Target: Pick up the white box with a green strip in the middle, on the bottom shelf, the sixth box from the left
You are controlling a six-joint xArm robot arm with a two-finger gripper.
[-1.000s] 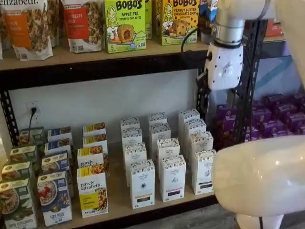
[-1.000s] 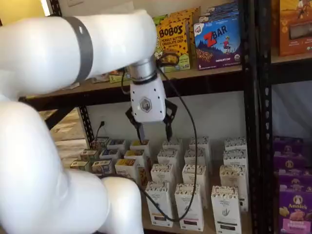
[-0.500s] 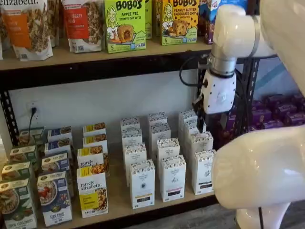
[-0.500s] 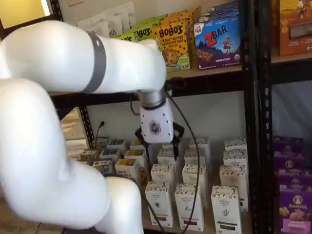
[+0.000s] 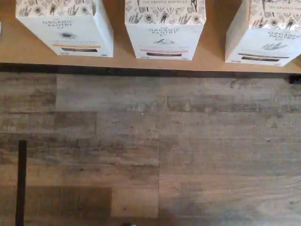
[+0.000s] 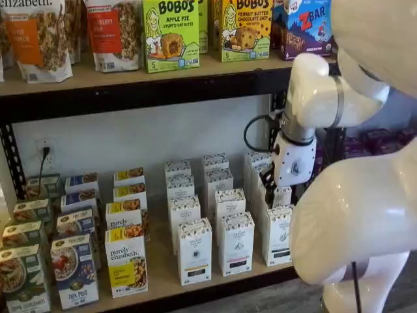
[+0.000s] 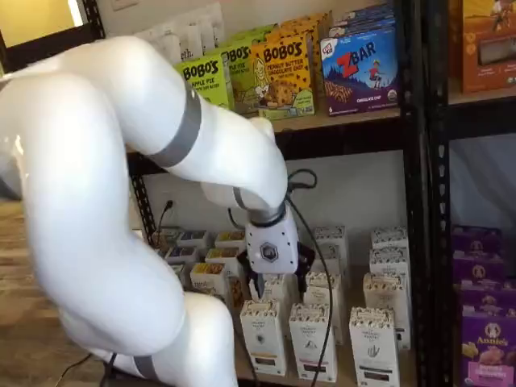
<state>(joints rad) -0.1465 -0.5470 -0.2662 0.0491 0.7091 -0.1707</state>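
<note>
The white box with a dark greenish strip stands at the front right of the white cartons on the bottom shelf (image 6: 163,274), in both shelf views (image 6: 277,236) (image 7: 372,347). The wrist view shows its front (image 5: 265,35) at the tan board's edge (image 5: 211,63). My gripper (image 7: 280,290) hangs low over the white cartons, up and to the left of the box and not touching it. Its black fingers stand apart with cartons showing between them, and nothing is held. In a shelf view the gripper (image 6: 267,188) shows side-on over the right-hand column.
Like white cartons stand beside the box: one with a maroon strip (image 6: 236,244) and one with a grey strip (image 6: 194,253). Yellow-banded purely elizabeth boxes (image 6: 126,261) stand further left. A black upright (image 7: 415,201) rises to the right. The upper board holds Bobo's boxes (image 6: 171,32). Wood floor (image 5: 150,150) lies below.
The arm has swung down and forward. The gripper has dropped from under the upper board to just above the white cartons, with its fingers still apart.
</note>
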